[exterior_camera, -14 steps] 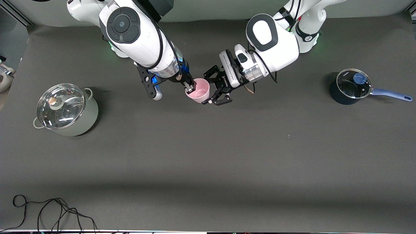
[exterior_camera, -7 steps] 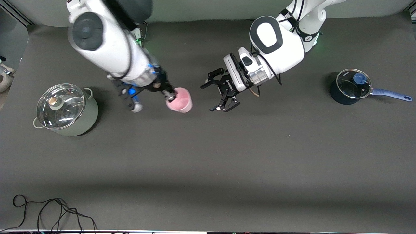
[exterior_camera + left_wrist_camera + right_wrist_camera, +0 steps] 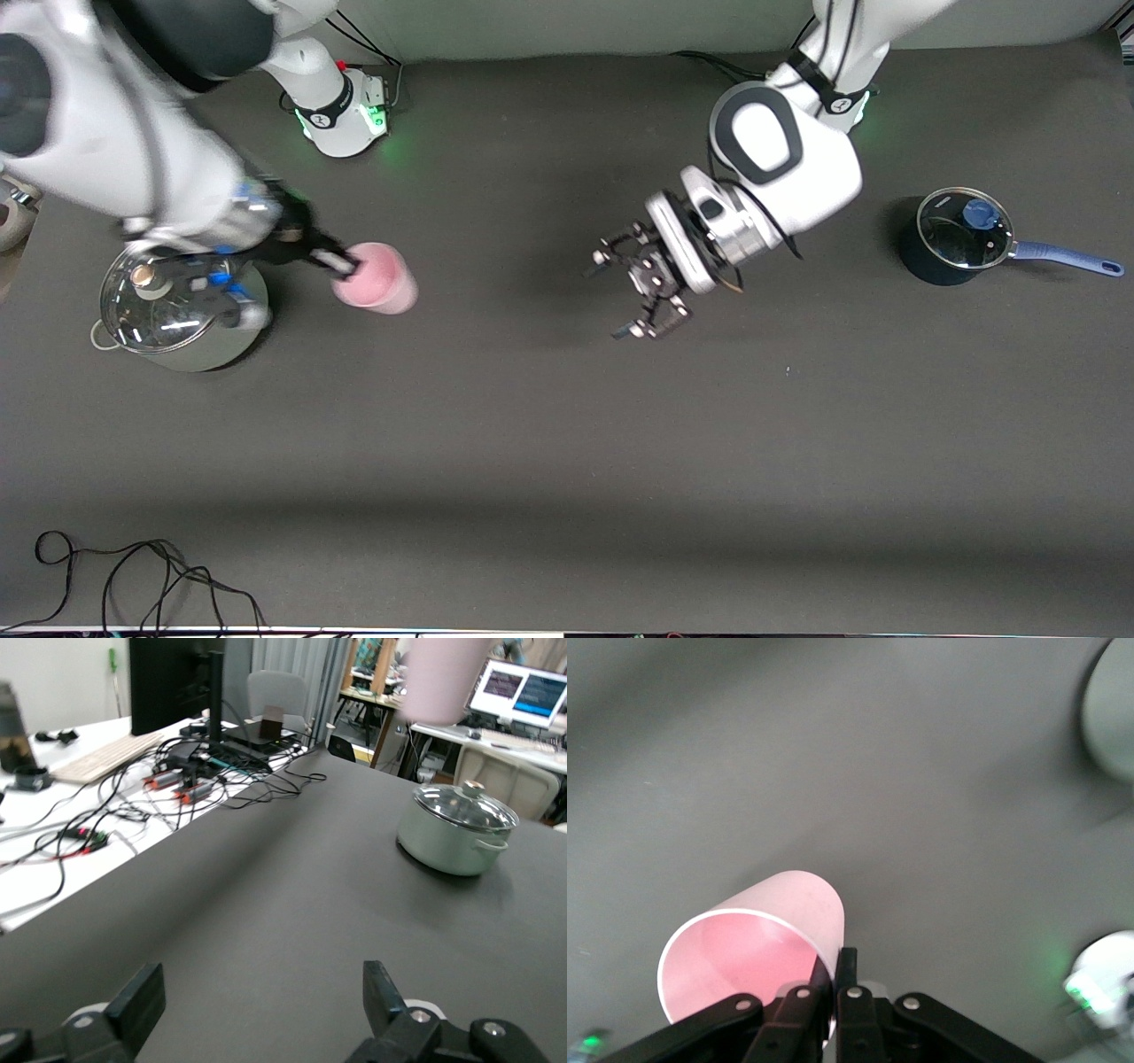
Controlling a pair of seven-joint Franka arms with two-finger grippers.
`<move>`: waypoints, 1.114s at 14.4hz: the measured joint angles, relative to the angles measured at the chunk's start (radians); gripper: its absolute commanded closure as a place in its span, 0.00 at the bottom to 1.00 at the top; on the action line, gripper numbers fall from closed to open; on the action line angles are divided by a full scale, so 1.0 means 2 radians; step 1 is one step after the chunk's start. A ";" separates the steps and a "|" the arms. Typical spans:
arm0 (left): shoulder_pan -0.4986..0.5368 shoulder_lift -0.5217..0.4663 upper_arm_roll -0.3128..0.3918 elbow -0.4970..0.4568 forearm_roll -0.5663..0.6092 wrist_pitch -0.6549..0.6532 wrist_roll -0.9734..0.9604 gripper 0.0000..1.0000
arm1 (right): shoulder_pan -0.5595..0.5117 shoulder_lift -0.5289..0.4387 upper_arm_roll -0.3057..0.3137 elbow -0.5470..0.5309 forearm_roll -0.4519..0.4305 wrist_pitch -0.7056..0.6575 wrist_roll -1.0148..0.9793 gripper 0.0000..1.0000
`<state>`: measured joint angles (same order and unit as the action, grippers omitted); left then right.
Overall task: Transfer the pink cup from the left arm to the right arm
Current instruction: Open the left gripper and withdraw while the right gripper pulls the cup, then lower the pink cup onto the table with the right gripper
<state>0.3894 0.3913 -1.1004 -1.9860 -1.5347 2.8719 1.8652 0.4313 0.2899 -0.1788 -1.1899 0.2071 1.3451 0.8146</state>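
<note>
The pink cup (image 3: pixel 379 277) is a small pale pink tumbler, held tilted in the air beside the green pot. My right gripper (image 3: pixel 341 262) is shut on its rim, one finger inside and one outside, as the right wrist view shows at the gripper (image 3: pixel 835 979) and cup (image 3: pixel 766 935). My left gripper (image 3: pixel 606 299) is open and empty over the middle of the table, well apart from the cup. In the left wrist view its fingers (image 3: pixel 135 1003) stand wide apart, and the cup (image 3: pixel 443 673) shows far off, above the pot.
A pale green pot with a glass lid (image 3: pixel 182 301) stands at the right arm's end, partly under the right wrist; it also shows in the left wrist view (image 3: pixel 456 828). A dark blue saucepan with a lid (image 3: pixel 957 235) stands at the left arm's end. Black cables (image 3: pixel 133 576) lie near the front edge.
My right arm has swung the cup away from the left gripper toward the green pot. My left gripper has opened wider, letting the cup go, and drawn back a little toward its own end.
</note>
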 measured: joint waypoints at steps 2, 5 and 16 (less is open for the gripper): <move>0.039 0.017 0.001 -0.006 0.001 -0.049 0.001 0.01 | -0.001 -0.007 -0.055 -0.004 -0.005 -0.020 -0.114 1.00; 0.091 0.024 0.002 -0.024 0.024 -0.124 -0.008 0.01 | -0.003 -0.013 -0.106 -0.034 -0.030 -0.023 -0.233 1.00; 0.172 0.021 0.127 0.091 0.454 -0.607 -0.534 0.01 | 0.001 -0.035 -0.121 -0.293 -0.036 0.231 -0.265 1.00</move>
<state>0.7326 0.4337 -0.8466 -1.8031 -0.6266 1.6580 0.7969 0.4332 0.2190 -0.4211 -1.7757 0.1342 1.8080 0.2842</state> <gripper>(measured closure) 0.004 0.956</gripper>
